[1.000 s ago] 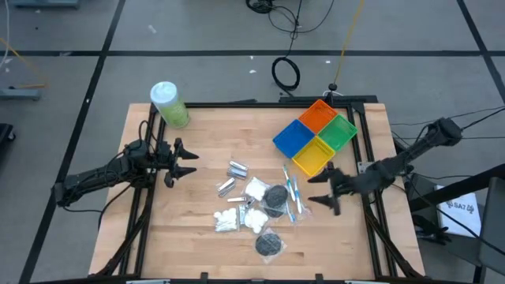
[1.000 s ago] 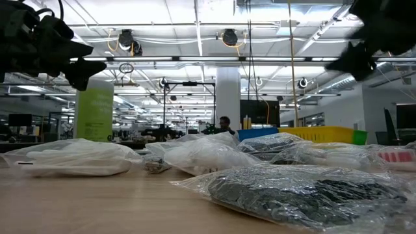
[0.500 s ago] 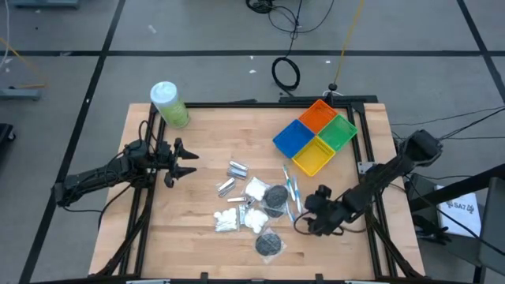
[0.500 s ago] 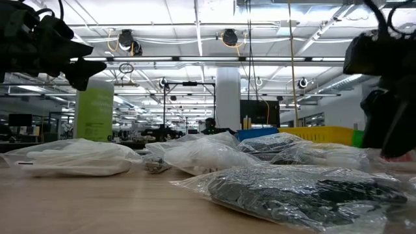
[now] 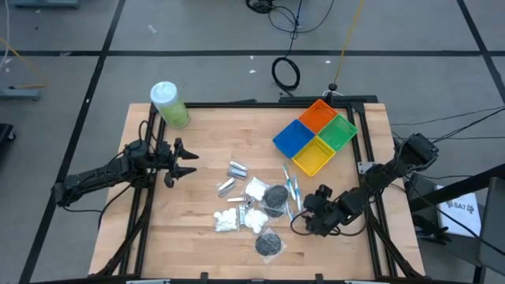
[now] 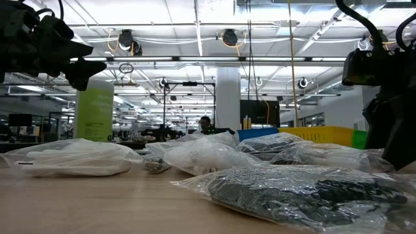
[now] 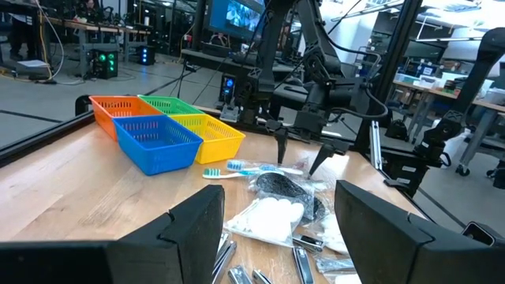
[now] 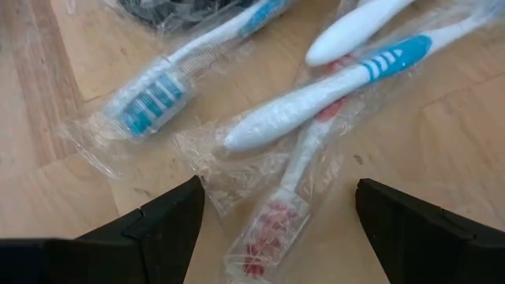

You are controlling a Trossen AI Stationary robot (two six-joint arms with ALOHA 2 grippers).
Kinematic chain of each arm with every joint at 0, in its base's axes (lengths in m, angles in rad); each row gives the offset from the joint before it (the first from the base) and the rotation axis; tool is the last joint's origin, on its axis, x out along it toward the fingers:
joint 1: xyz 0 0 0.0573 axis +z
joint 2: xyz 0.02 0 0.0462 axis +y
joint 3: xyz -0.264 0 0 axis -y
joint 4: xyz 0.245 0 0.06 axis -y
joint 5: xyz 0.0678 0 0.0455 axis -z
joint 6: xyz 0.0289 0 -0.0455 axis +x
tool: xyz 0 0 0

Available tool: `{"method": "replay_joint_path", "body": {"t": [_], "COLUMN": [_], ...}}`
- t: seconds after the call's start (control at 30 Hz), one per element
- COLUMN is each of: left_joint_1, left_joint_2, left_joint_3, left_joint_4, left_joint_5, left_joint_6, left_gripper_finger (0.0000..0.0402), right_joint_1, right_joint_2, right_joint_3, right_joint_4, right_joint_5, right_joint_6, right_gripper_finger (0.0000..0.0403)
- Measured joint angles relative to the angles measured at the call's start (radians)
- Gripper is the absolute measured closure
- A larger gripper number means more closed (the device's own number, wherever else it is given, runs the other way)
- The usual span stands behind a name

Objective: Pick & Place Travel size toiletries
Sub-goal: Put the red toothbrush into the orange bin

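The right gripper (image 5: 302, 223) has dropped from beside the bins to the table's near right part, and now hangs low over the toothbrushes (image 5: 293, 195), fingers (image 8: 162, 225) apart with nothing between them. Its wrist view shows wrapped brushes (image 8: 316, 95) lying crossed on the wood, blue-bristled and red-bristled. The left gripper (image 5: 189, 162) waits at the table's left edge, jaws apart and empty. The toiletries lie in a loose heap mid-table: silver nail clippers (image 5: 237, 170), bags of cotton balls (image 5: 227, 218) and black discs (image 5: 269, 244). Four coloured bins (image 5: 315, 136) sit at the far right, a green bottle (image 5: 170, 105) at the far left corner.
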Motion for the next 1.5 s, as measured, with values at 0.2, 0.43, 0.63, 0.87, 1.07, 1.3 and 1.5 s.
{"method": "replay_joint_path", "body": {"t": [0.2, 0.43, 0.63, 0.87, 1.07, 1.3, 1.5], "left_joint_1": [0.0, 0.0, 0.0, 0.0, 0.0, 0.0, 0.0], "left_joint_2": [0.0, 0.0, 0.0, 0.0, 0.0, 0.0, 0.0], "left_joint_3": [0.0, 0.0, 0.0, 0.0, 0.0, 0.0, 0.0], "left_joint_4": [0.0, 0.0, 0.0, 0.0, 0.0, 0.0, 0.0], "left_joint_5": [0.0, 0.0, 0.0, 0.0, 0.0, 0.0, 0.0], "left_joint_6": [0.0, 0.0, 0.0, 0.0, 0.0, 0.0, 0.0], "left_gripper_finger": [0.0163, 0.0163, 0.0163, 0.0163, 0.0163, 0.0163, 0.0163], "right_joint_1": [0.0, 0.0, 0.0, -0.001, 0.002, 0.032, 0.062], "right_joint_2": [0.0, 0.001, 0.001, -0.023, -0.137, -0.307, -0.418], "right_joint_3": [-0.001, -0.002, -0.002, -0.003, -0.01, -0.008, -0.007], "right_joint_4": [0.007, 0.006, 0.014, 0.087, 0.155, 0.18, 0.205], "right_joint_5": [-0.033, -0.06, -0.071, -0.182, -0.288, -0.259, -0.175], "right_joint_6": [0.0, -0.002, -0.003, -0.002, -0.014, -0.078, -0.143], "right_gripper_finger": [0.0101, 0.0167, 0.0247, 0.0337, 0.0361, 0.0339, 0.0359]}}
